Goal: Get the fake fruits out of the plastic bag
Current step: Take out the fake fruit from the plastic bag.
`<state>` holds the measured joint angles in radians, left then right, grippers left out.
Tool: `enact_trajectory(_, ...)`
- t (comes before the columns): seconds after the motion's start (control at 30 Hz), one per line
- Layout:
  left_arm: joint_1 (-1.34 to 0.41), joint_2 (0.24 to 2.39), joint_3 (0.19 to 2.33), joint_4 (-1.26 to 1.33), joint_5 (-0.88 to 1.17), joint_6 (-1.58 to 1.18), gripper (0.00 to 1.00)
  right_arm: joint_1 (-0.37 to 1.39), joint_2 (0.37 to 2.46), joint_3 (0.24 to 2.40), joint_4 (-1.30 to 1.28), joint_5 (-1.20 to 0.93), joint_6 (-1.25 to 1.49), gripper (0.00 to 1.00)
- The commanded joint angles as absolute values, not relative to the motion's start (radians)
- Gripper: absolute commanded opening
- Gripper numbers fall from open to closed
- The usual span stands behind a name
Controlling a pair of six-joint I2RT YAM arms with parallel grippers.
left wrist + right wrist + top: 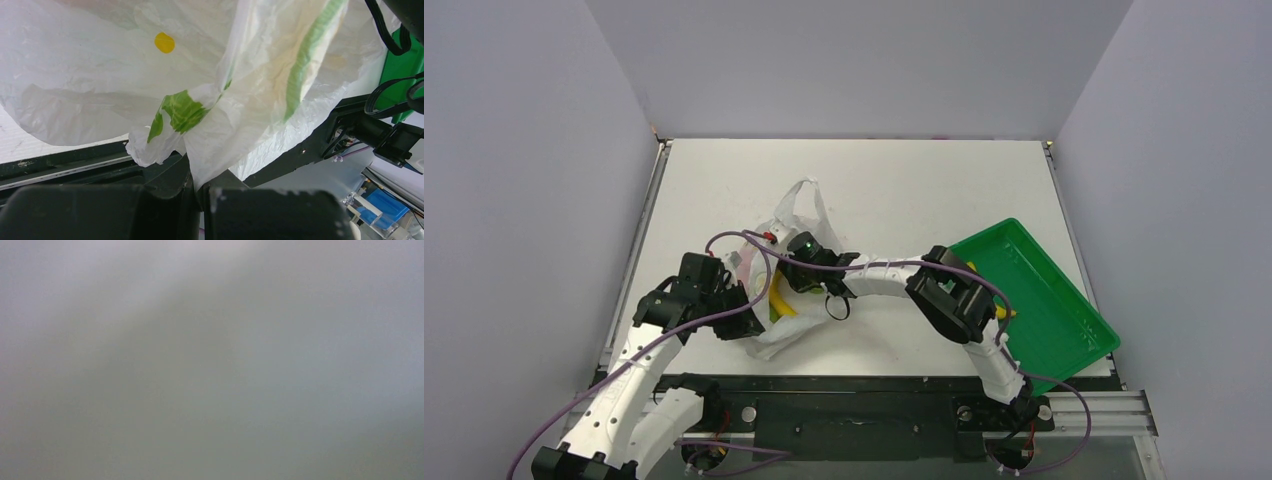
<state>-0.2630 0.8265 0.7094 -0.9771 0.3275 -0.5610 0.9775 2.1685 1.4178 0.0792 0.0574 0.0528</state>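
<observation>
Left gripper (197, 186): my fingers are clamped on a fold of the plastic bag (100, 100), anchoring it by the table's (924, 180) near edge.
Fake fruits: inside the bag; yellow banana (781, 300) at its mouth.
Right gripper (792, 272): reaching inside; I cannot tell how its fingers stand.

Bag (786, 336) left of tray (1064, 300), banana (781, 301) inside.
</observation>
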Motion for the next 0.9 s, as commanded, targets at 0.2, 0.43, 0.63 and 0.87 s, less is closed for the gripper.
enact_trajectory(0.2, -0.269, 0.830, 0.740, -0.958, 0.330, -0.528, 0.00, 0.983, 2.072, 1.385, 0.052, 0.028, 0.111, 0.08)
enact_trajectory(0.43, -0.269, 0.833, 0.722, -0.955, 0.341, -0.519, 0.00, 0.984, 1.966, 1.359, 0.089, 0.009, 0.205, 0.00)
enact_trajectory(0.63, -0.270, 0.856, 0.720, -0.939, 0.351, -0.523, 0.00, 0.985, 1.863, 1.294, 0.133, -0.035, 0.270, 0.00)
enact_trajectory(0.87, -0.269, 0.836, 0.732, -0.920, 0.339, -0.532, 0.00, 0.991, 1.801, 1.218, 0.214, -0.137, 0.348, 0.00)
